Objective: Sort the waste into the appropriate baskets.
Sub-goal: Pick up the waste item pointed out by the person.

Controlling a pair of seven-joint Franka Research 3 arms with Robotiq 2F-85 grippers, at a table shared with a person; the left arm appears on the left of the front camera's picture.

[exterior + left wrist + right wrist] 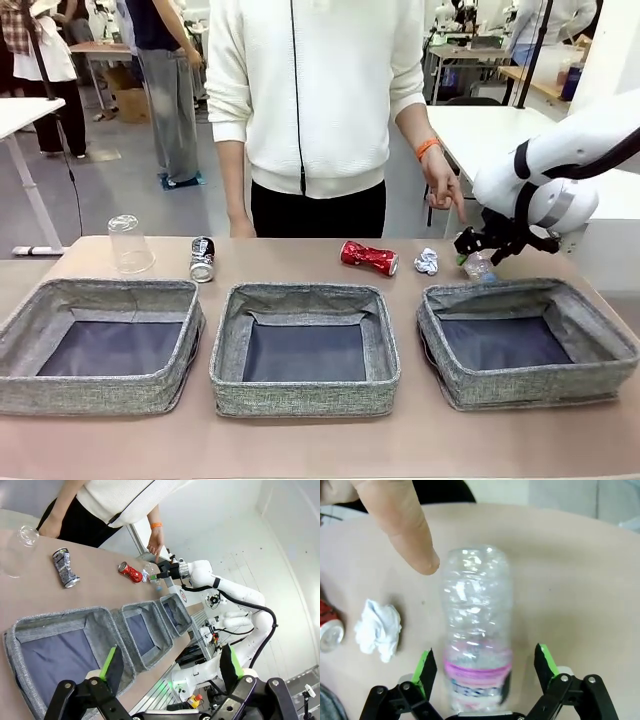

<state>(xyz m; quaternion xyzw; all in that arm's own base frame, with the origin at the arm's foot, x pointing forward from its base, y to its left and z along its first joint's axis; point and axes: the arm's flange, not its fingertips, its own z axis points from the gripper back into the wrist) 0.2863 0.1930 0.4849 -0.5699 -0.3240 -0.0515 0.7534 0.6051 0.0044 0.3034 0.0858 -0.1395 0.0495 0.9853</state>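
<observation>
fingers on the right (pixel 426 669) spread astride the bottle (pixel 477 630); left fingers (pixel 109 663) spread, empty

I log a clear bottle (pixel 477 620) banded pink, red can (pixel 369 258), white paper ball (pixel 427 262), grey woven baskets (pixel 305 395), dark-bottomed.

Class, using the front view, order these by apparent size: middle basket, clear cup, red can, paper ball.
1. middle basket, clearly largest, though also nearest the camera.
2. clear cup.
3. red can, nearly matching the cup.
4. paper ball, smallest.
</observation>
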